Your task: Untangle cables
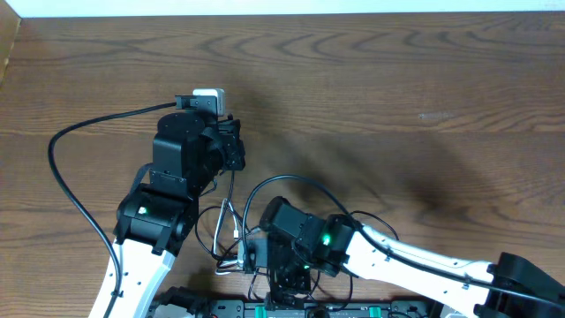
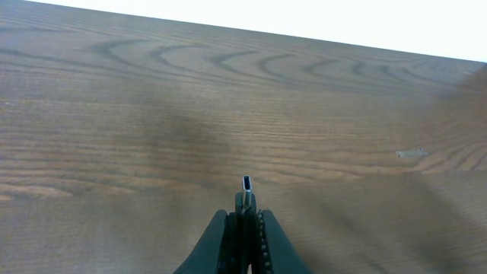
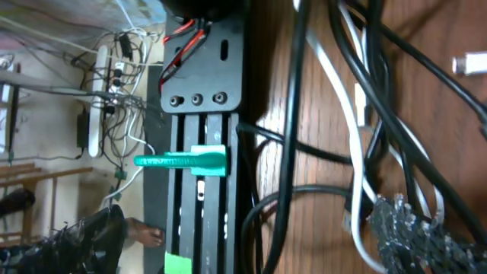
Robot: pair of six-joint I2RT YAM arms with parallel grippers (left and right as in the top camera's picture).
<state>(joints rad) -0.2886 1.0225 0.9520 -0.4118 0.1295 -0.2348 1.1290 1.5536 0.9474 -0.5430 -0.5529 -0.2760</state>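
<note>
Jaws on the left gripper (image 2: 247, 221) pinch a small silver-tipped plug (image 2: 247, 183); the right gripper (image 1: 254, 250) gapes above thin black and white cords (image 1: 231, 221), tangled at the wooden worktop's (image 1: 397, 71) near edge. Separation looks barely begun.

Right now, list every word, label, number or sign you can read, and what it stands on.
No readable text in any view.
Green clamp: any marking is too blurred to read.
Cables, the plug in the left gripper, wooden table: no print shows.
</note>
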